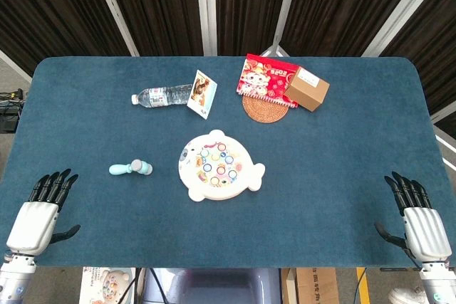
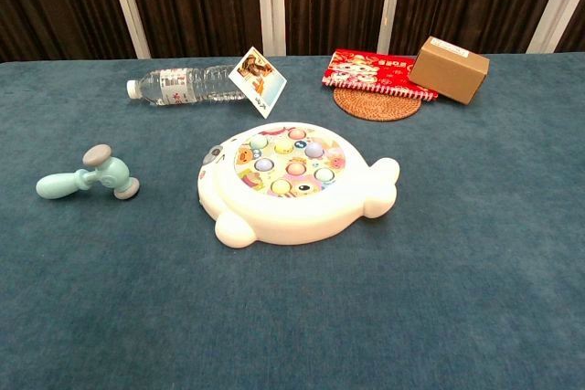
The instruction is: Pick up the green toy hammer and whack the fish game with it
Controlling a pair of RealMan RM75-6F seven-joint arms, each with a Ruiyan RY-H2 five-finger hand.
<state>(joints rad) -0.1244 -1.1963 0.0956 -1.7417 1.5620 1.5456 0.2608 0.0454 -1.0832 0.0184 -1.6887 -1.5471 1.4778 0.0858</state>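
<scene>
The pale green toy hammer (image 1: 131,169) (image 2: 90,179) lies flat on the blue table, handle pointing left, a short way left of the fish game. The white fish-shaped game (image 1: 218,165) (image 2: 291,184) sits mid-table with coloured pegs on top. My left hand (image 1: 41,211) hovers at the near left edge, fingers apart and holding nothing, well below and left of the hammer. Over at the near right edge hovers my right hand (image 1: 419,217), also spread and empty. Neither hand shows in the chest view.
At the back lie a water bottle (image 1: 163,95) (image 2: 181,85), a picture card (image 1: 202,93) (image 2: 256,81), a red booklet (image 1: 268,80) (image 2: 377,73) on a woven coaster (image 1: 265,110) (image 2: 377,102), and a cardboard box (image 1: 306,88) (image 2: 449,68).
</scene>
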